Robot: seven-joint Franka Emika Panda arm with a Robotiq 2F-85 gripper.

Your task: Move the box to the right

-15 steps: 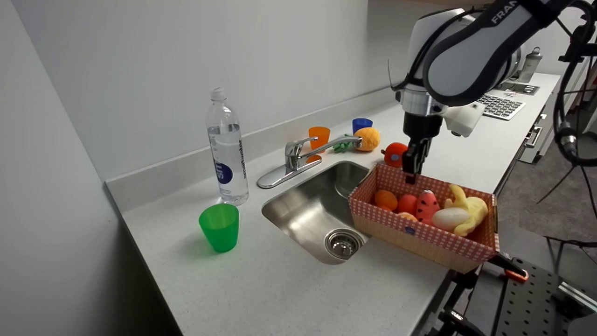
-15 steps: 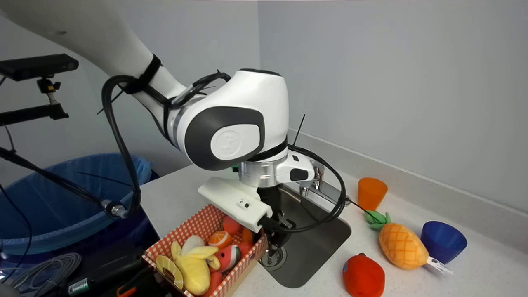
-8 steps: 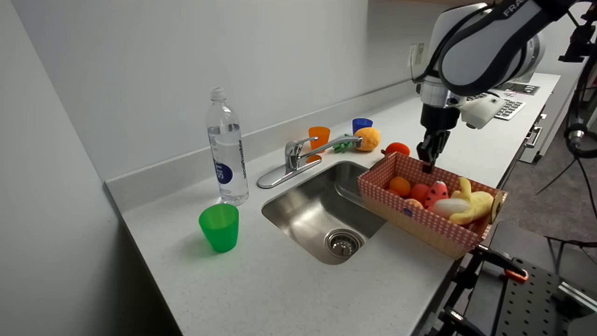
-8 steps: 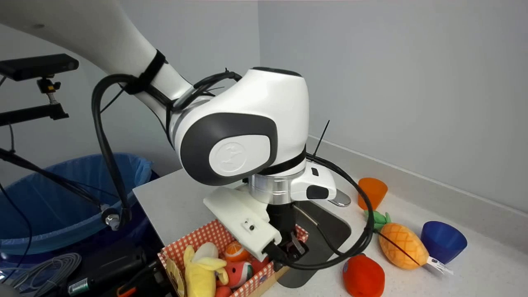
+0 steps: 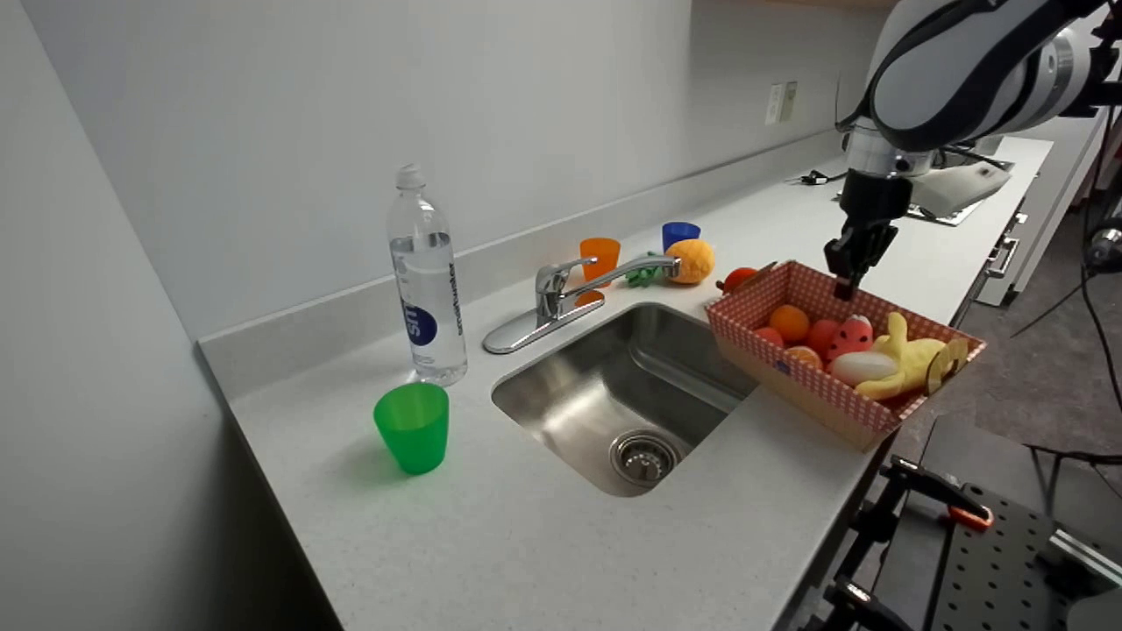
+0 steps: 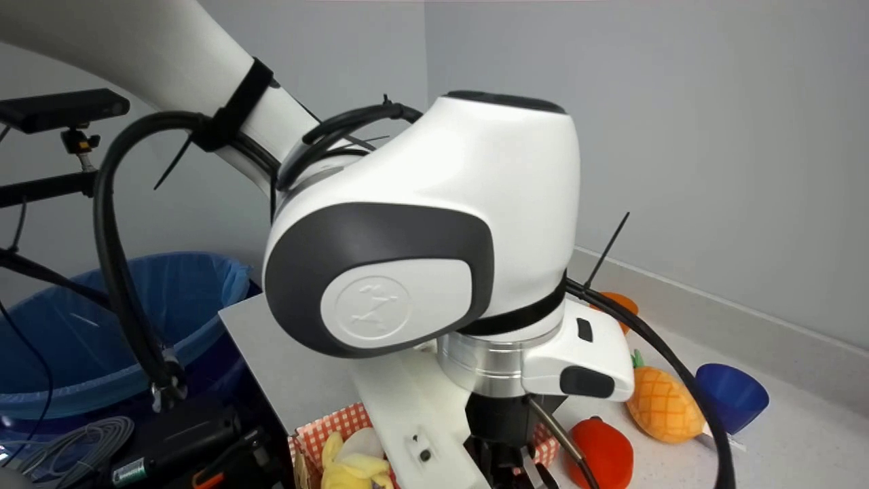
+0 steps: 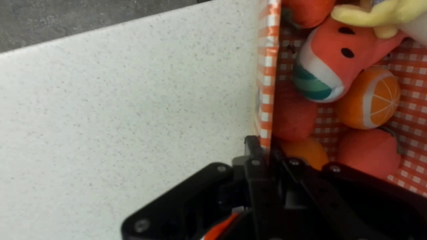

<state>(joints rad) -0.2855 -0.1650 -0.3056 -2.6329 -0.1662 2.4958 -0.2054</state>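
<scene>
The box (image 5: 806,394) is open-topped with a red-and-white checkered lining and tan outside. It holds several plush fruits, including a yellow banana and a watermelon. In an exterior view it sits beside the sink, with one end beyond the counter's front edge. I cannot tell whether its base touches the counter. My gripper (image 5: 847,291) is shut on the top of one long wall. In the wrist view the gripper (image 7: 265,151) pinches the box wall (image 7: 267,80), one finger inside and one outside. In an exterior view the arm hides most of the box (image 6: 339,422).
A sink (image 5: 561,421) with a faucet (image 5: 552,298) lies beside the box. A red plush (image 6: 601,451), a pineapple plush (image 6: 662,404) and a blue cup (image 6: 730,397) stand near the arm. A bottle (image 5: 428,289) and green cup (image 5: 412,429) stand at the far end.
The gripper and box have moved together along the counter, away from the bottle end and the sink, toward the red plush. The gripper has closed on the wall.
</scene>
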